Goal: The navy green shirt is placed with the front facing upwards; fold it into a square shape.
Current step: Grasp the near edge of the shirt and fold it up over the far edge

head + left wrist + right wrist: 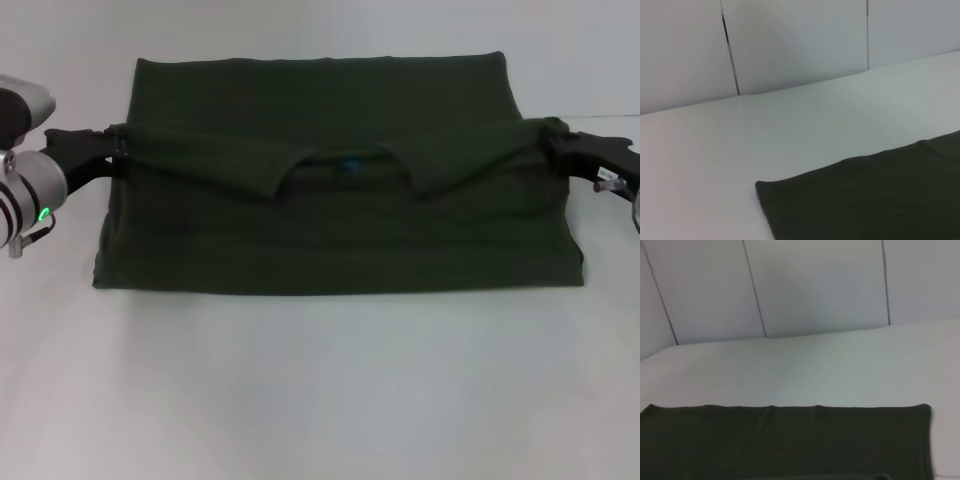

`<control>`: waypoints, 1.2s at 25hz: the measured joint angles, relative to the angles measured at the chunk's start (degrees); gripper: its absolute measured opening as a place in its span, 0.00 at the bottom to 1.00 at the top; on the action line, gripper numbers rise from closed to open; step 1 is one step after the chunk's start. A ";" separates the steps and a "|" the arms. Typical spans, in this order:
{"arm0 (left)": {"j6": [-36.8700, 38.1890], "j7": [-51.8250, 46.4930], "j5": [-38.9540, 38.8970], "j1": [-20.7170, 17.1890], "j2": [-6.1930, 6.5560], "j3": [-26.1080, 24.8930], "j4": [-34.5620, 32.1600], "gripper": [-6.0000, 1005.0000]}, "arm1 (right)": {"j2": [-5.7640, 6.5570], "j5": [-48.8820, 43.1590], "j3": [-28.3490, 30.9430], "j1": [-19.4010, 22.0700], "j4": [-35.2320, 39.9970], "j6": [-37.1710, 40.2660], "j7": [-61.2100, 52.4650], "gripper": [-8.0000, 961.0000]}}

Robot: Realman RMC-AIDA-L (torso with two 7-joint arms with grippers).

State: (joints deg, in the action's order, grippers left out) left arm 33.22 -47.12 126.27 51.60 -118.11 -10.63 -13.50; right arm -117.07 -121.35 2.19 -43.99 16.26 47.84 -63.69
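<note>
Spreading across the middle of the white bench (320, 400), the navy green shirt (340, 235) lies as a wide dark block, plain green side up. Its collar end is turned over, so the neckline opening and a small blue neck label (349, 163) show near the centre, with the folded edge running from 9 o'clock to 3 o'clock. No chest print is visible.

The left gripper (112, 148) sits at the shirt's 9 o'clock edge, clamped on the end of the folded layer. The right gripper (553, 140) sits at the 3 o'clock edge, likewise clamped on the opposite end of that layer. Neither wrist view shows its own fingers; each shows only a flat edge of cloth on the bench before a pale panelled wall (800, 45).

Judged step: a lengthwise fold is in hand, the collar end being carried over the body, with the cloth not yet released. The next move appears to call for both grippers letting go where they are, without dragging the layer.
</note>
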 joint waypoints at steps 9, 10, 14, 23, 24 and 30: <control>-1.09 4.01 -3.13 0.28 -1.20 0.33 0.56 0.04 | -0.95 0.02 0.01 -1.82 -1.48 -5.58 0.77 0.06; -1.10 4.32 -3.14 0.37 -1.31 0.36 0.64 0.04 | -1.06 0.02 0.01 -1.86 -1.53 -6.22 0.77 0.06; -1.13 5.16 -3.14 0.55 -1.59 0.33 0.97 0.04 | -1.14 0.02 0.05 -1.91 -1.63 -6.64 0.78 0.08; -1.55 5.20 -5.40 0.67 -2.63 0.00 0.86 0.04 | -1.32 -0.01 -0.29 -1.91 -1.67 -8.48 0.83 0.23; -1.57 5.20 -6.18 0.60 -2.67 -0.01 0.80 0.06 | -1.32 -0.02 -0.40 -1.91 -1.67 -8.54 0.84 0.25; -1.60 5.33 -10.61 -0.22 -2.78 0.01 0.66 0.16 | -1.15 -0.02 -0.69 -1.91 -1.58 -9.10 0.84 0.38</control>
State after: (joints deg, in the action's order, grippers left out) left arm 31.63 -41.79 115.66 51.38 -120.89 -10.62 -12.83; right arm -118.22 -121.38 1.50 -45.90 14.68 38.74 -62.86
